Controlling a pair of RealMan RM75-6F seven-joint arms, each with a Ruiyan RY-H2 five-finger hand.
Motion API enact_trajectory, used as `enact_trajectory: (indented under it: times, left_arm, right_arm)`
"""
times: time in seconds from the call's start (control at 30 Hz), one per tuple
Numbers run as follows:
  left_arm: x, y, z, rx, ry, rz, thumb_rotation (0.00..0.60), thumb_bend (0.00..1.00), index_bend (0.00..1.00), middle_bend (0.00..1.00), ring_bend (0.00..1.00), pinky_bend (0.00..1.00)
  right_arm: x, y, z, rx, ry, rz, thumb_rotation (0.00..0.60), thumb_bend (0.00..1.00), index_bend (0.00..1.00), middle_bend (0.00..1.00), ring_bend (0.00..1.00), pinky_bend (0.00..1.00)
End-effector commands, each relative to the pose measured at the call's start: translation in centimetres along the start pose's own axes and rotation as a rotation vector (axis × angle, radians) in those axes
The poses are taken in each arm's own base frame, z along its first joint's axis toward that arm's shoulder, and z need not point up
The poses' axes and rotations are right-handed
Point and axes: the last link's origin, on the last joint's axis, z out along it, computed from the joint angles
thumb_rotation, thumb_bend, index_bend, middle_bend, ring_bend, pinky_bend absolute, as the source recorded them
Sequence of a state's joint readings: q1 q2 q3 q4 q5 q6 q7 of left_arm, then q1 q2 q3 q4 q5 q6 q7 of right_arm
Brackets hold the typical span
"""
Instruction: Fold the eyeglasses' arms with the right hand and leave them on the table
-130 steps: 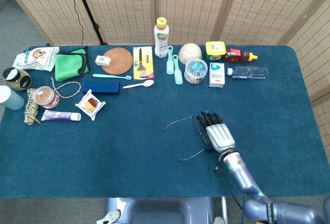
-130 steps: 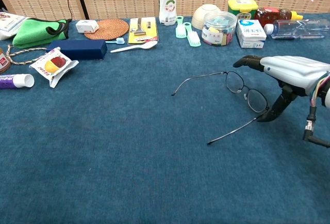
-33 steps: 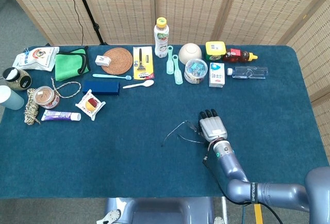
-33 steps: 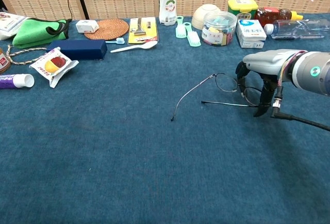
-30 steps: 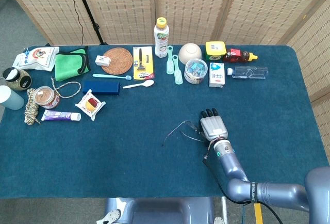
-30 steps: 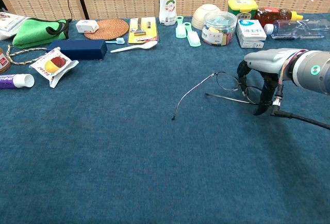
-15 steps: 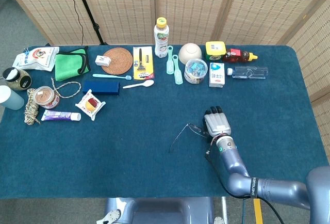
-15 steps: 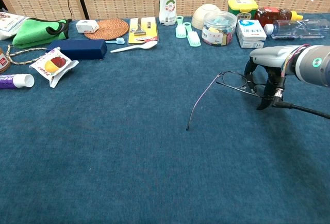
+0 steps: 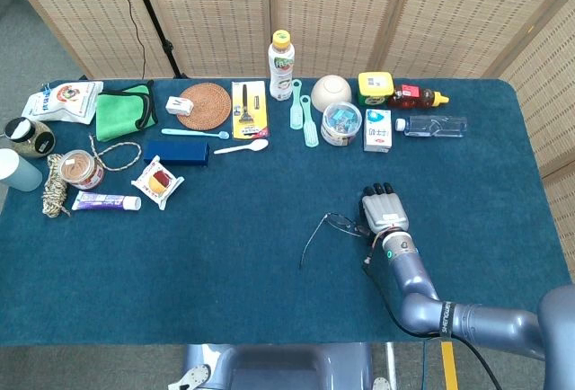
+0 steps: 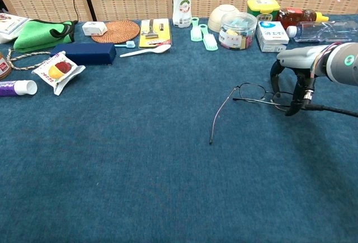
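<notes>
Here the tabletop (image 9: 225, 255) is covered in dark blue carpet-like cloth, with woven cane screens (image 9: 341, 13) standing behind it. The eyeglasses (image 10: 246, 98) lie on the cloth right of centre, one arm swung out toward the near edge, the other folded across the lenses. The right hand (image 10: 296, 72) arches over their right end, fingers (image 10: 293, 106) curled down; whether they grip the frame I cannot tell. The head view alone shows the dark jar and white cup (image 9: 16, 171) at the far left edge. The chest view shows the fingertips reaching the cloth.
</notes>
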State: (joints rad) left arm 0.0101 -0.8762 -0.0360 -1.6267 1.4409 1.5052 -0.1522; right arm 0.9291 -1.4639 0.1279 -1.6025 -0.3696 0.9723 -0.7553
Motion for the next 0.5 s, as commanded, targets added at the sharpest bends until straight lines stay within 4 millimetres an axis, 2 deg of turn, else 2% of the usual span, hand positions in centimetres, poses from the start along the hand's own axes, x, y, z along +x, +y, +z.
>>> enact_trajectory:
  times: [0.03, 0.27, 0.5]
  left_arm:
    - [0.0, 0.1, 0.0, -0.002, 0.001, 0.0, 0.565, 0.44, 0.09, 0.1, 0.1, 0.0]
    - [0.0, 0.2, 0.1, -0.004, 0.0, 0.0, 0.566, 0.44, 0.09, 0.1, 0.1, 0.0]
    - [-0.1, 0.3, 0.1, -0.007, -0.001, -0.001, 0.564, 0.44, 0.09, 0.1, 0.1, 0.0]
  right_arm:
    - [0.1, 0.2, -0.4, 0.005, -0.003, 0.002, 0.6, 0.12, 0.43, 0.1, 0.02, 0.0]
    - [1.6, 0.5, -2.0, 0.044, 0.039, 0.078, 0.6, 0.13, 0.35, 0.05, 0.0, 0.0]
    - [3.0, -1.1, -3.0, 0.151, 0.097, 0.199, 0.6, 0.13, 0.28, 0.03, 0.0, 0.0]
